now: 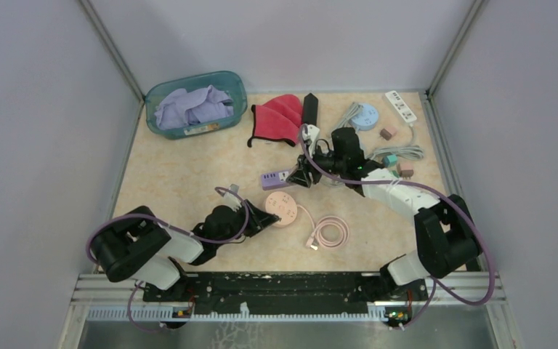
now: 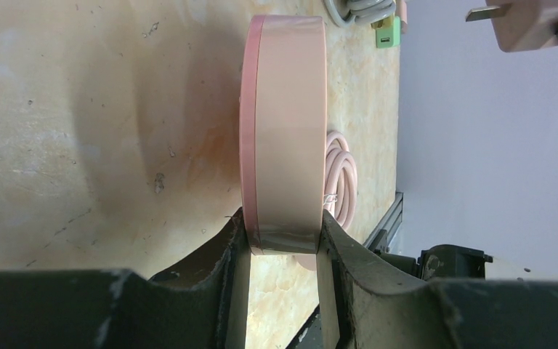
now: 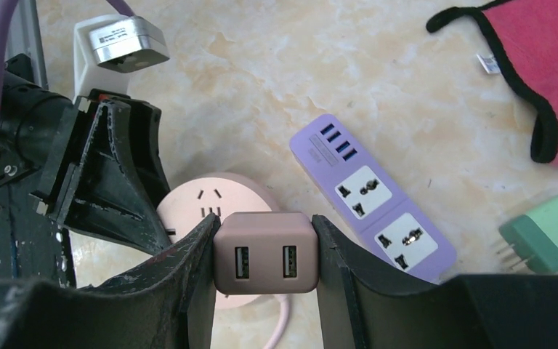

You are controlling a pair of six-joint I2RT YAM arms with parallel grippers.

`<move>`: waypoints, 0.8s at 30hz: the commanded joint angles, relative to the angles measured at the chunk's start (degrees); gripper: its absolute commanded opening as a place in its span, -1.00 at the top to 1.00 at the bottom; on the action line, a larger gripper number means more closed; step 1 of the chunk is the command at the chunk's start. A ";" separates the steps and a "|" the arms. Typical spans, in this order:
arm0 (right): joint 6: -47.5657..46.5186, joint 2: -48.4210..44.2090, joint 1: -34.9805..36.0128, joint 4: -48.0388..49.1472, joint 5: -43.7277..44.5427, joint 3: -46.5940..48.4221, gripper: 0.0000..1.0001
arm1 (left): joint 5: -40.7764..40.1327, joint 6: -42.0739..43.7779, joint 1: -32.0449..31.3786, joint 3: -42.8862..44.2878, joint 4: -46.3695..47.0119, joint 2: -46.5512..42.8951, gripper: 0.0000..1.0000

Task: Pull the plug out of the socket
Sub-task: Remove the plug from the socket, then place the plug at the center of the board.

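Right gripper holds plug clear of socket.

The left gripper clamps the rim of the round pink socket while the right gripper, just above it, pinches the plug.

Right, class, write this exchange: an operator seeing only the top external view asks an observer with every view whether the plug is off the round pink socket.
Observer: The right wrist view shows the right gripper shut on a dusty-pink cube plug with two USB ports.
Operator: Is it clear of the socket?
Observer: The left wrist view shows its bare pin in the air, apart from the round pink socket.
Operator: Is the socket held?
Observer: The left gripper clamps it from both sides.
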 commanded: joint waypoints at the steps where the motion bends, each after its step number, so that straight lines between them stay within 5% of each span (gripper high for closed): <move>1: -0.49 -0.43 -2.04 0.18 -1.53 2.85 1.00 | -0.70 1.87 0.73 -0.86 1.34 0.94 1.00; 24: 6.21 0.50 -6.48 7.74 11.07 -0.74 1.00 | 1.34 1.55 1.53 -1.20 4.49 3.48 1.00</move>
